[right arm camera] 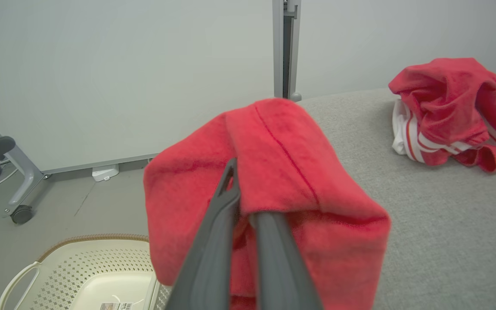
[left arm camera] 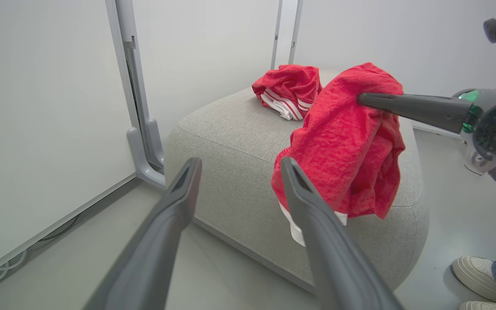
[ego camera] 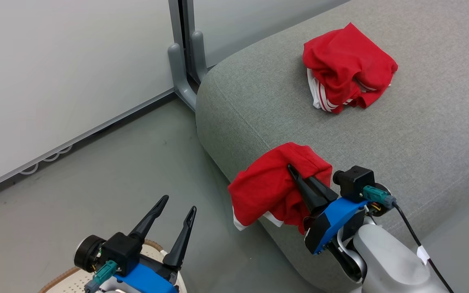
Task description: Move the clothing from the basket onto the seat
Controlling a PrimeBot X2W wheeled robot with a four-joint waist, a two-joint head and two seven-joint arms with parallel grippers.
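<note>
One red garment (ego camera: 346,67) with white stripes lies crumpled on the grey seat (ego camera: 381,134), near its back edge. My right gripper (ego camera: 293,173) is shut on the second red garment (ego camera: 275,187), which hangs over the seat's near rounded edge with white trim dangling. The same held garment (left arm camera: 347,146) shows in the left wrist view and drapes over the right gripper (right arm camera: 239,172) in the right wrist view. My left gripper (ego camera: 177,205) stands open and empty over the floor at lower left, above the cream basket (ego camera: 71,280). The basket (right arm camera: 80,271) looks empty of clothing.
A pale wall panel with a grey upright post (ego camera: 183,61) stands behind the seat's left corner. Grey floor (ego camera: 108,191) spreads between wall and seat. A person's white shoe (left arm camera: 474,275) rests on the floor at the seat's right. A caster leg (right arm camera: 20,211) stands by the wall.
</note>
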